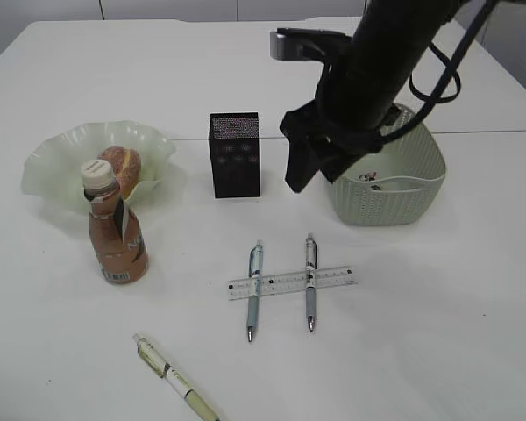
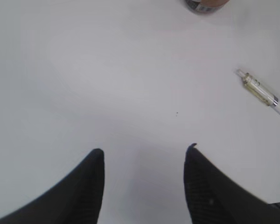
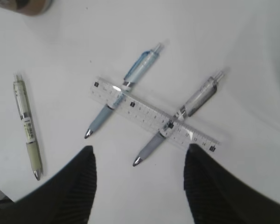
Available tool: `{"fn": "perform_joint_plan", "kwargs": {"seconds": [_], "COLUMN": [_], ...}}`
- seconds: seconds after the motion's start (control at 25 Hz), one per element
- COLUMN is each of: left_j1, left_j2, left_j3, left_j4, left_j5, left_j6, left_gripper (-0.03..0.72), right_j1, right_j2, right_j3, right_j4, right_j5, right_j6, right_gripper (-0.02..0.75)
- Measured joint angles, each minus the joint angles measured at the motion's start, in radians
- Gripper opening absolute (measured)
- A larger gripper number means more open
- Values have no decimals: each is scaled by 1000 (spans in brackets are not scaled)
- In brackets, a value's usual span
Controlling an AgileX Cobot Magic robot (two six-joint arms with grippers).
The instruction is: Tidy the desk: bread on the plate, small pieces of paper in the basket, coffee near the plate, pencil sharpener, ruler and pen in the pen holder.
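Only the exterior view shows the bread on the plate behind the coffee, while the right wrist view shows the right gripper open, empty, above the ruler lying across two pens

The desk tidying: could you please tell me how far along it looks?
Done: bread on the plate, coffee beside it. In hand: nothing; both jaws stand open and empty. Left: ruler and three pens lie outside the pen holder.
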Motion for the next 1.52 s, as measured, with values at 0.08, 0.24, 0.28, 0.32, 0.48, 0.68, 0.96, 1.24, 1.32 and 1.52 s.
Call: {"fn": "perform_joint_plan", "kwargs": {"seconds": [0.08, 0.24, 0.28, 0.32, 0.48, 0.68, 0.96, 1.24, 1.32, 1.52], "left_j1": [0, 0, 0, 0, 0, 0, 0, 0, 0, 0], "left_j2": [0, 0, 0, 0, 0, 0, 0, 0, 0, 0], "left_j3": [0, 0, 0, 0, 0, 0, 0, 0, 0, 0], "left_j4": [4, 10, 12, 13, 14, 19, 35, 37, 37, 37], "left_j5": [0, 0, 0, 0, 0, 0, 0, -13, -23, -36], "left_j6": [0, 0, 0, 0, 0, 0, 0, 0, 0, 0], "left_gripper": [396, 396, 394, 392, 387, 385, 384, 382, 377, 374], "right_j1": [0, 5, 7, 13, 39, 73, 122, 142, 142, 142], "right_j2": [0, 0, 0, 0, 0, 8, 88, 160, 171, 214], "right_j3": [36, 63, 63, 63, 63, 63, 63, 63, 63, 63], "right_j4": [-5, -7, -7, -12, -37, -41, -76, -149, -154, -162], "right_j5": [1, 1, 1, 1, 1, 1, -16, -75, -85, -113], "right_j6": [13, 4, -28, -90, -375, -606, -729, -735, -738, -738], "right_gripper": [440, 440, 440, 440, 440, 439, 439, 439, 439, 439]}}
